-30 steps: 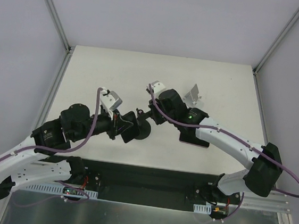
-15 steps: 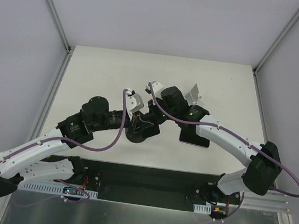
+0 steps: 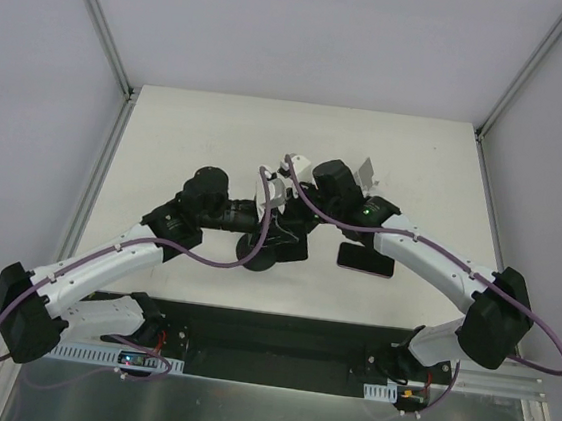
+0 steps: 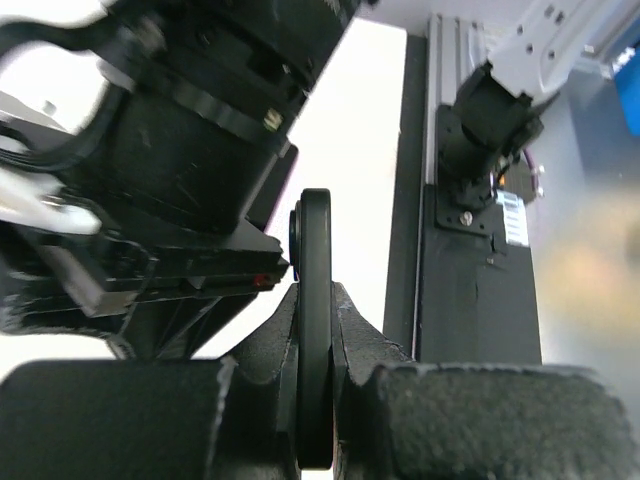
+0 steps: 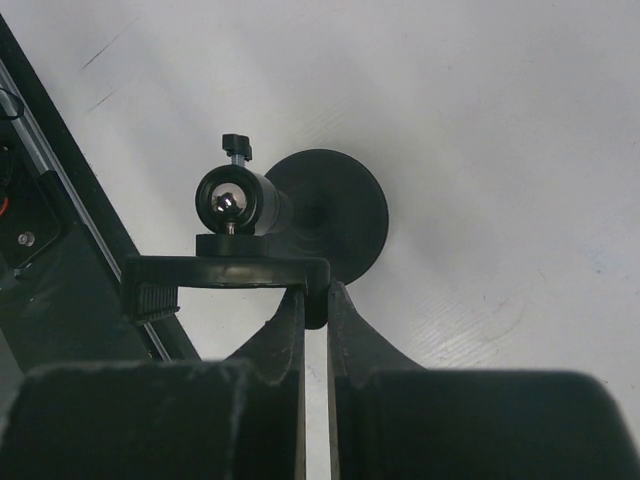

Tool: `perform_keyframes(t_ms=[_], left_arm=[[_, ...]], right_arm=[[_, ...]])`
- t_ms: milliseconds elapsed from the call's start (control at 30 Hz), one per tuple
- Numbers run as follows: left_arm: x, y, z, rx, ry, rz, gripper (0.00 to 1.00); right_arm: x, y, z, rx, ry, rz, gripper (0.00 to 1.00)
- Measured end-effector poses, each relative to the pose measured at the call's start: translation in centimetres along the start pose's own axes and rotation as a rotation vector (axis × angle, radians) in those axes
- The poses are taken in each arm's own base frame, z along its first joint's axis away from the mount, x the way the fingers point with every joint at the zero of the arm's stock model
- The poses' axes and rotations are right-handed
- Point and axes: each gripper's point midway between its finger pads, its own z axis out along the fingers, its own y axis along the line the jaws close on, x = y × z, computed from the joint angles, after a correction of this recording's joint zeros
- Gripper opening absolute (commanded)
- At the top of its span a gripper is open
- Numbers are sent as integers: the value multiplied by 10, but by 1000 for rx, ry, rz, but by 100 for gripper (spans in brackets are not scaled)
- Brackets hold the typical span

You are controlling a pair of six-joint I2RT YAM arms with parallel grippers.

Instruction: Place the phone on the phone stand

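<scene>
The black phone stand (image 3: 258, 253) has a round base (image 5: 335, 215), a ball joint (image 5: 228, 200) and a flat cradle bar (image 5: 225, 272). It sits mid-table between both grippers. My left gripper (image 3: 267, 231) is shut on the flat black phone, which shows edge-on in the left wrist view (image 4: 315, 330). My right gripper (image 3: 295, 234) is shut on the end lip of the cradle bar (image 5: 315, 300). Another dark object (image 3: 364, 260) lies flat on the table to the right of the stand, partly under my right arm.
A small silver bracket-like object (image 3: 366, 175) stands behind my right wrist. The black rail (image 3: 268, 335) with the arm bases runs along the near table edge. Grey walls enclose the white table (image 3: 199, 132).
My left arm has stretched out to the right, bringing its wrist up to the stand. My right wrist has shifted slightly to the right. The phone has moved with my left gripper.
</scene>
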Motion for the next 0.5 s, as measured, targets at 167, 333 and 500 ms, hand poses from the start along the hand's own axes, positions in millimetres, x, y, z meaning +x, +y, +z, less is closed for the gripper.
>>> perform_keyframes(t_ms=[167,333,500], left_arm=[[24,3,7,47,76,8,0],[27,13,2,43,83,37,0],[28,14,4,82,93,32,0]], right_arm=[[2,1,-2,-22,-4,-8,1],[4,4,-3,-41,-16,-12,1],[5,4,-3,-59,-18,-22,1]])
